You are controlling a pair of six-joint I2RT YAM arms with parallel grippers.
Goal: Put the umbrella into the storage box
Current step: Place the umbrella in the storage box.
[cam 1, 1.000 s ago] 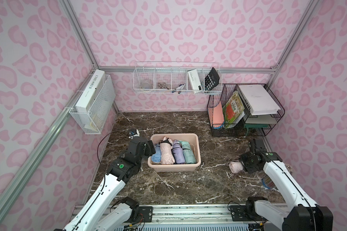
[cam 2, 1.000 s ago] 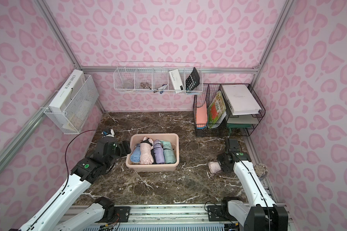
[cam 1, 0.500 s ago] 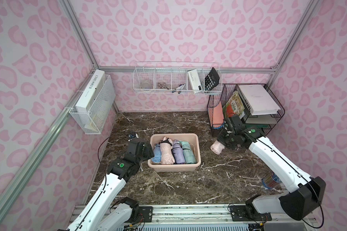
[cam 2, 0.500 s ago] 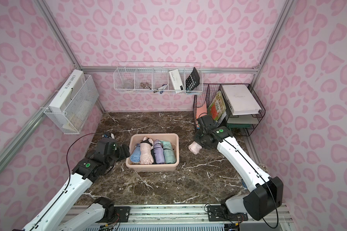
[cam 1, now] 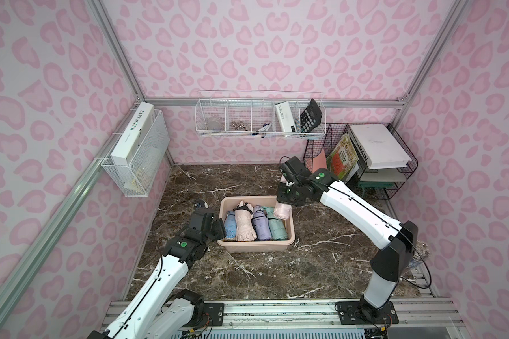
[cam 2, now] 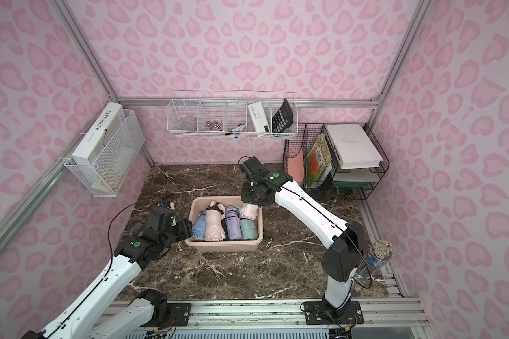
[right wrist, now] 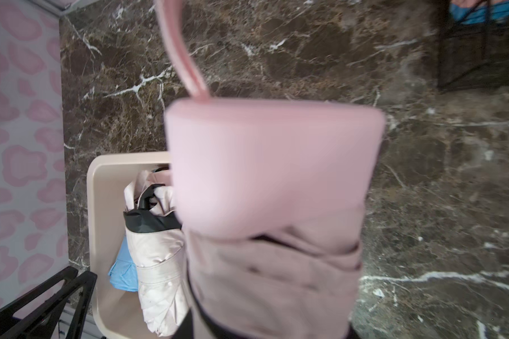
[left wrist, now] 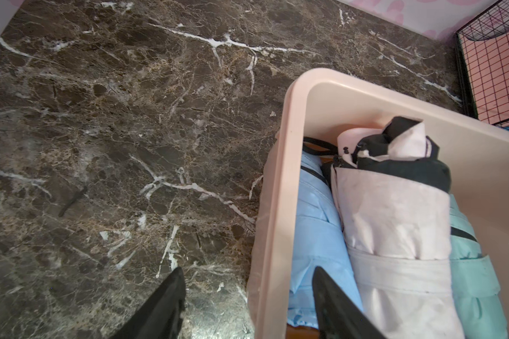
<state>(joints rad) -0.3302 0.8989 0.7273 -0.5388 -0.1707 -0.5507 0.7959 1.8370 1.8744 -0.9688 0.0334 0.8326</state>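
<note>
I think the step is bringing it over the box. The right gripper [cam 1: 285,200] is closed on the pale pink folded fabric umbrella [cam 1: 282,211]. It hangs just below the gripper, centre-right of the frame, over the upper right corner of the peach-pink plastic storage box [cam 1: 257,249]. Next: lower it, then let go. The left gripper [left wrist: 247,273], half open, straddles the box's wall and holds nothing.

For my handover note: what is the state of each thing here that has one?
Peach-pink rectangular plastic storage box: upright, partly filled.
Four folded fabric umbrellas: lying side by side inside it.
Pale pink folded umbrella: held over the box's far right corner.
Right hand: shut on that umbrella.
Left hand: open, astride the box's left wall.
</note>
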